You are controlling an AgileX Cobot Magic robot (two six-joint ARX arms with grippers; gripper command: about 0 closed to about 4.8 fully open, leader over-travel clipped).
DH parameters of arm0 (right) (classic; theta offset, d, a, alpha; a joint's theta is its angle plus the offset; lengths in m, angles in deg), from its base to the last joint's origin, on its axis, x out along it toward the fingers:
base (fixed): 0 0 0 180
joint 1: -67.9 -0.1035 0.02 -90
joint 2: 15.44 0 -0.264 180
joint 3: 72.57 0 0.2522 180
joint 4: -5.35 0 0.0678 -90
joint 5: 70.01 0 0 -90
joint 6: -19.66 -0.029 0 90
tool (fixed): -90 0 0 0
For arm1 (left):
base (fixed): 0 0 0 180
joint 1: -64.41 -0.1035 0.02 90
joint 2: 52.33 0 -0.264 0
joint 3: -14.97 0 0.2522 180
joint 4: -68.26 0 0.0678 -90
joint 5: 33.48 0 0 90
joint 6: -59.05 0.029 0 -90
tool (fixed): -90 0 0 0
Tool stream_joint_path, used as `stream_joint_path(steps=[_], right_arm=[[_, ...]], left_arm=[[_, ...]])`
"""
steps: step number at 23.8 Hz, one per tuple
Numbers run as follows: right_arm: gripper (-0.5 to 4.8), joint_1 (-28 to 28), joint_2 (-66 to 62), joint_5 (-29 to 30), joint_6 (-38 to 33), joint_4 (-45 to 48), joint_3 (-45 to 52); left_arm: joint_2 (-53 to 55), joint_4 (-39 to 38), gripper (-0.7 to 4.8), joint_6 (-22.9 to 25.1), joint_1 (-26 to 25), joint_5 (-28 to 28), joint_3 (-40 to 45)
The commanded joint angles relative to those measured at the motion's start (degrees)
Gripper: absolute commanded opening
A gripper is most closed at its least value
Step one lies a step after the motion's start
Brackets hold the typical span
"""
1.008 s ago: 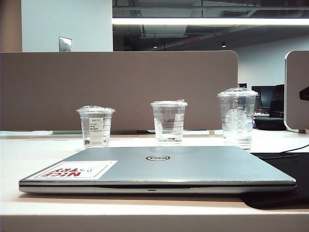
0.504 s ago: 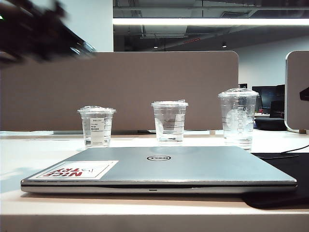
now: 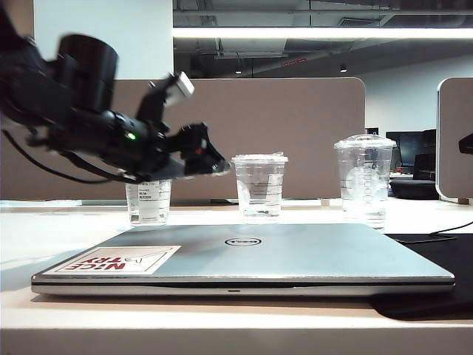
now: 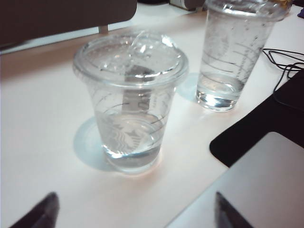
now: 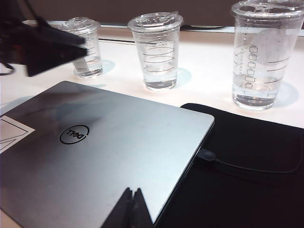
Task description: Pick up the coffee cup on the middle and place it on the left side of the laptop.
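Observation:
The coffee cup (image 3: 259,188) is clear, with a flat lid and black lines, and stands in the middle behind the laptop (image 3: 295,255). My left gripper (image 3: 218,164) hovers just left of the cup, at about lid height, and does not touch it. In the left wrist view the coffee cup (image 4: 130,99) stands ahead of the left gripper (image 4: 135,195), which is open and empty. The laptop's corner (image 4: 266,185) lies under one finger. My right gripper (image 5: 133,191) is shut and empty above the closed laptop (image 5: 109,152), with the coffee cup (image 5: 156,50) far beyond it.
A small labelled cup (image 3: 148,201) stands at the left, partly hidden behind my left arm. The tall domed cup (image 3: 363,181) is at the right. A black mat (image 3: 436,251) with a cable lies by the laptop's right edge. A grey partition runs behind the cups.
My left arm has swung in from the upper left and come down, so its gripper now hangs beside the middle cup. Cups and laptop have not moved.

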Motion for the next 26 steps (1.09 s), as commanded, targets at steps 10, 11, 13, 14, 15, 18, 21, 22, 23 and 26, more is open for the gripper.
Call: stream_joint_path(steps=[10,11,13,14,15,18,21,22,23,26], right_arm=[[-0.05,-0.1,-0.1,0.0,0.1,1.0,0.2],[-0.05,-0.1,-0.1,0.0,0.1,1.0,0.2],[-0.05,-0.1,-0.1,0.0,0.1,1.0,0.2],[-0.05,-0.1,-0.1,0.0,0.1,1.0,0.2],[-0.05,-0.1,-0.1,0.0,0.1,1.0,0.2],[-0.05,-0.1,-0.1,0.0,0.1,1.0,0.2],[-0.05,-0.1,-0.1,0.0,0.1,1.0,0.2],[-0.05,-0.1,-0.1,0.0,0.1,1.0,0.2],[-0.05,-0.1,-0.1,0.0,0.1,1.0,0.2],[-0.05,-0.1,-0.1,0.0,0.1,1.0,0.2]], left_arm=[[14.3,-3.8,4.79,-2.4,0.5,-0.5,-17.0],[15.1,-4.0,4.79,-2.4,0.5,-0.5,-17.8],[16.5,-4.8,4.79,-2.5,0.5,-0.9,-19.2],[16.9,-4.9,4.79,-2.6,0.5,-1.3,-19.6],[17.5,-4.9,4.79,-2.6,0.6,-1.9,-20.1],[18.6,-4.2,4.79,-2.4,1.3,-1.5,-20.9],[19.3,-2.2,4.79,-2.4,1.4,-1.5,-20.9],[19.6,-1.6,4.79,-2.4,1.6,-1.5,-20.9],[19.8,-1.4,4.79,-2.4,1.6,-1.5,-21.0],[21.1,-1.4,4.79,-2.4,1.9,-1.7,-22.3]])
